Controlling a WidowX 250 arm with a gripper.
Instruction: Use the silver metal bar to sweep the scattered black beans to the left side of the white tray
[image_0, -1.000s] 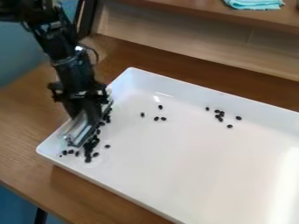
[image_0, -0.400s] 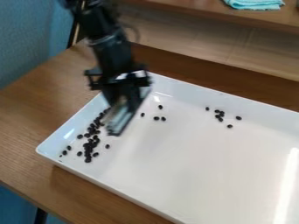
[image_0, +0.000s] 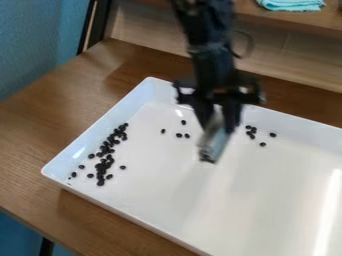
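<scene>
I have a brown wood-grain tabletop (image_0: 40, 130) here, with a pale wooden panel (image_0: 150, 37) along its far side. Above that panel I see a brown wooden shelf (image_0: 300, 19), and a light-blue folded cloth (image_0: 292, 6) lies on it at upper right. A textured blue wall (image_0: 37, 42) and a dark upright post (image_0: 99, 25) stand at my view's upper left.

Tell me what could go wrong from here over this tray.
The silvery tool in the gripper hangs over the white tray near a few black beans; a low swing might scatter them. The bean cluster lies along the tray's wall, so a push could jam beans there.
</scene>
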